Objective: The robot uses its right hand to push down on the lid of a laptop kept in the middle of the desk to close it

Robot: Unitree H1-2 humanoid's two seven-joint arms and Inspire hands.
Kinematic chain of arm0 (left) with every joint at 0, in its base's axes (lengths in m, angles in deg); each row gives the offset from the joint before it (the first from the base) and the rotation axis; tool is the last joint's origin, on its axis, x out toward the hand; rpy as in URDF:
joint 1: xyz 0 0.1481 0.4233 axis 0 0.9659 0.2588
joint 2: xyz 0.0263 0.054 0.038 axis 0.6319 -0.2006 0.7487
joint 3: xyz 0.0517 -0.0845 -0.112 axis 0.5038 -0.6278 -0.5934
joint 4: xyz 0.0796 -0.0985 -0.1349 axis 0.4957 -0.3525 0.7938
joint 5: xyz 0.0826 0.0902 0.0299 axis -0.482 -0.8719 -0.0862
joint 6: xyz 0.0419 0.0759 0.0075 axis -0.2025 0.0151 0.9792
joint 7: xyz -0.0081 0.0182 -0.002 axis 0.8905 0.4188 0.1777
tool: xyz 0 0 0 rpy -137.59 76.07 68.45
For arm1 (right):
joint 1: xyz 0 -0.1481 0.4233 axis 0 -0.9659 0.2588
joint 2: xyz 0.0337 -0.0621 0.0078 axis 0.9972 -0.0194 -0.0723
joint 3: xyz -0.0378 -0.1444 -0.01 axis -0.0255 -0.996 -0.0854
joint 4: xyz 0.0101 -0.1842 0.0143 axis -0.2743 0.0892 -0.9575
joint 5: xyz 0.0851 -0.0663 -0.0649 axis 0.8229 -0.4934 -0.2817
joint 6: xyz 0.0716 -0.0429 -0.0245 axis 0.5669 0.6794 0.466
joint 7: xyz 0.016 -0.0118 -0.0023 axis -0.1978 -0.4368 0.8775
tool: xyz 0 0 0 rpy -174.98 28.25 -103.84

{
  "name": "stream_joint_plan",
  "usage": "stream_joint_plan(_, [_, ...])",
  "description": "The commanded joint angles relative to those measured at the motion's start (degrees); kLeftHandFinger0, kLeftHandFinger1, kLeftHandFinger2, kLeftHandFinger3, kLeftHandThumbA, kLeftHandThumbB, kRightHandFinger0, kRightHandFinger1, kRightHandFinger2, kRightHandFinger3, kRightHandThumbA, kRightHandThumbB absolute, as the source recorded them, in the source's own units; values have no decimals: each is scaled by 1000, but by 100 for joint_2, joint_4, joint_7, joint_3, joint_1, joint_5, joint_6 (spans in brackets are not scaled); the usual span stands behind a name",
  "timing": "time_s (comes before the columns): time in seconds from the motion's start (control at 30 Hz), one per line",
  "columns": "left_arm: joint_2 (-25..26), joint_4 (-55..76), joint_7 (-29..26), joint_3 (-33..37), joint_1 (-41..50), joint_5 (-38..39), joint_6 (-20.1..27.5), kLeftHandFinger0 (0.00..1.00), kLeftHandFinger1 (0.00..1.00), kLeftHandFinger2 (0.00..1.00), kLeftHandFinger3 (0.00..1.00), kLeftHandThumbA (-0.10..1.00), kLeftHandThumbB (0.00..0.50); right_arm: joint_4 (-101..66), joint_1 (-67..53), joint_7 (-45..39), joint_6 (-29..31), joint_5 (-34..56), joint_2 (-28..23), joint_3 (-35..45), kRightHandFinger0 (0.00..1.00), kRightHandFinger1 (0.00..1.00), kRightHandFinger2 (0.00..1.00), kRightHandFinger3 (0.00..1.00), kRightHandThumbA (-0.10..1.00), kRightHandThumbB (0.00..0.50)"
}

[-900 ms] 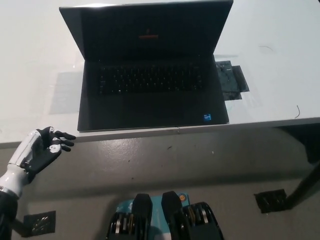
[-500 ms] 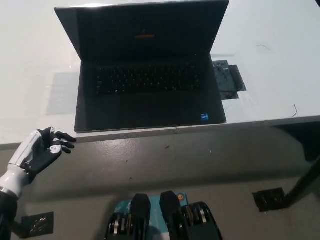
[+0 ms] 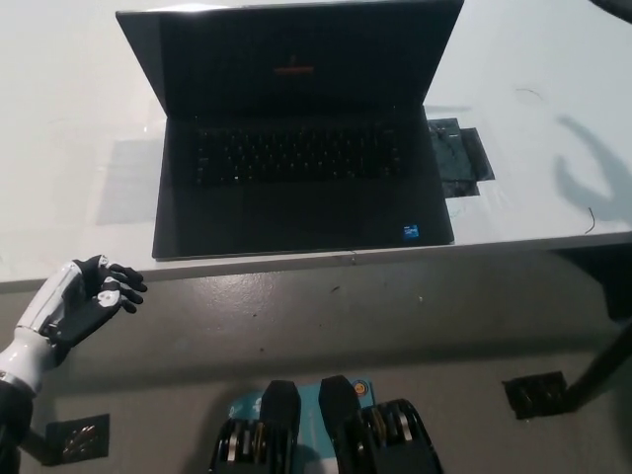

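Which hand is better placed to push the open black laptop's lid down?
Right, tentatively: its shadow falls on the white desk beside the open black laptop, though the hand itself is unseen. The white left hand rests below the desk edge.

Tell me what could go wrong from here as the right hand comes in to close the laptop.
1. The laptop sits with its front edge close to the desk edge; a push angled toward the robot might slide it off.
2. The right hand is out of view, only a shadow shows, so contact on the lid can't be confirmed.
3. The left hand rests with its fingers curled below the desk edge.
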Motion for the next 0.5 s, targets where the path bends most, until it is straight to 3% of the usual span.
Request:
stream_joint_plan(0.0, [193, 44, 72, 7, -82, -45, 101, 476, 457, 456, 460, -22, 164, 510, 883, -349, 321, -421, 30, -280, 1000, 989, 898, 1000, 212, 276])
stream_joint_plan(0.17, [205, 135, 75, 25, -42, -90, 159, 520, 472, 487, 500, -7, 131, 1292, 1518, -635, 633, -534, 198, -559, 1000, 1000, 895, 1000, 197, 263])
stream_joint_plan(0.23, [283, 399, -11, 101, -14, -309, -198, 632, 572, 574, 531, 45, 131, 1610, 1791, -841, 564, -547, 268, -694, 1000, 1000, 960, 1000, 166, 235])
stream_joint_plan(0.3, [261, 533, -46, 67, 7, -257, -487, 686, 610, 599, 536, 32, 132, 1929, 1949, -945, 678, -608, 334, -784, 1000, 1000, 967, 1000, 149, 241])
stream_joint_plan(0.37, [251, 632, -49, 75, 37, -297, -507, 695, 614, 608, 552, -5, 104, 2383, 2107, -1003, 840, -695, 446, -879, 1000, 1000, 963, 1000, 109, 245])
stream_joint_plan(0.47, [279, 736, -9, 72, 18, -279, -700, 722, 633, 624, 562, 16, 109, 2980, 2249, -1092, 1052, -861, 599, -1032, 1000, 1000, 962, 1000, 125, 253])
